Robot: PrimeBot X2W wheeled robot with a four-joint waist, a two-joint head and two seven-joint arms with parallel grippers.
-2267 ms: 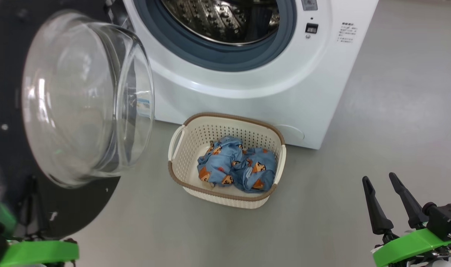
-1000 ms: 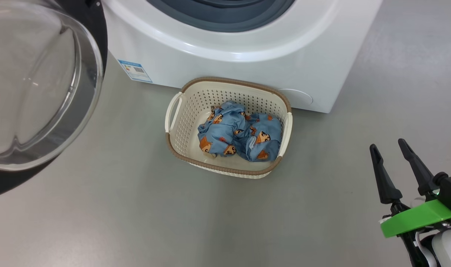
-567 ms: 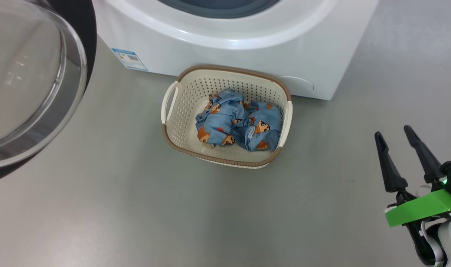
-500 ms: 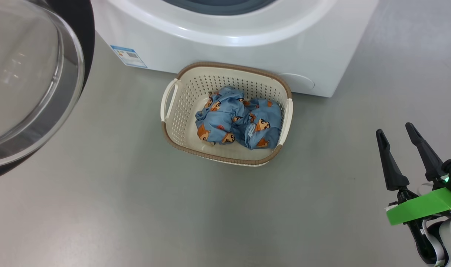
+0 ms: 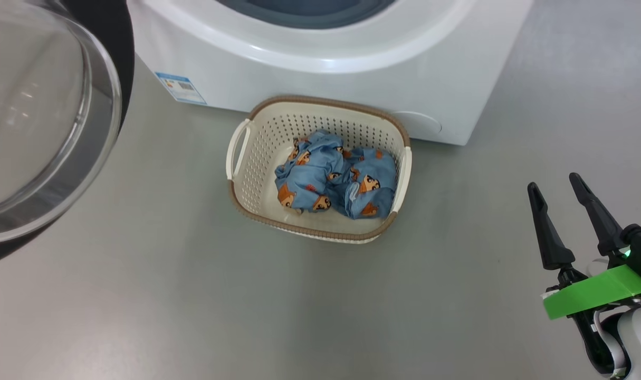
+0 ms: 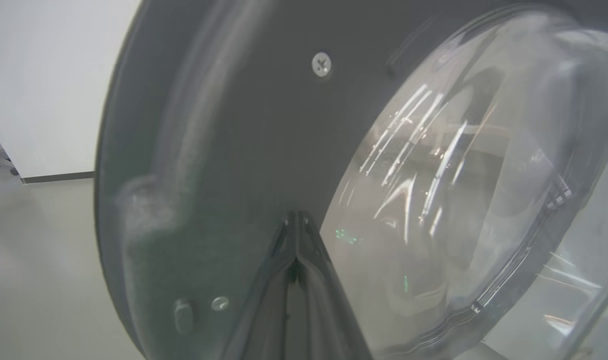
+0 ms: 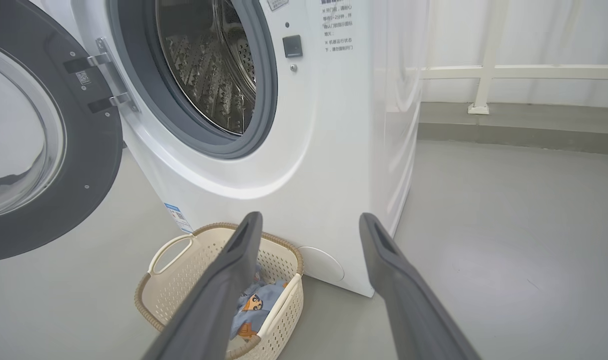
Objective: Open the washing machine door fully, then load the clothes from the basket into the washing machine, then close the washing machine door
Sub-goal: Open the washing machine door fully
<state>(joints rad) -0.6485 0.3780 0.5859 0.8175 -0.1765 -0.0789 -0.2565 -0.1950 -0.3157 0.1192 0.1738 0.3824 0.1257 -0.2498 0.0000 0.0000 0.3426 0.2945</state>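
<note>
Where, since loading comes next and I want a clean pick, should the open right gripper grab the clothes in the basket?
Probably the raised crumpled folds atop the clothes, coming straight down from above with the right gripper: the walls of the basket ring the bundle on every side, and only its top lies exposed.

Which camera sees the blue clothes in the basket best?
The head view: it looks down into the basket, so the clothes lie in plain sight. The right wrist view catches a corner behind its finger. The left wrist view faces the door.
</note>
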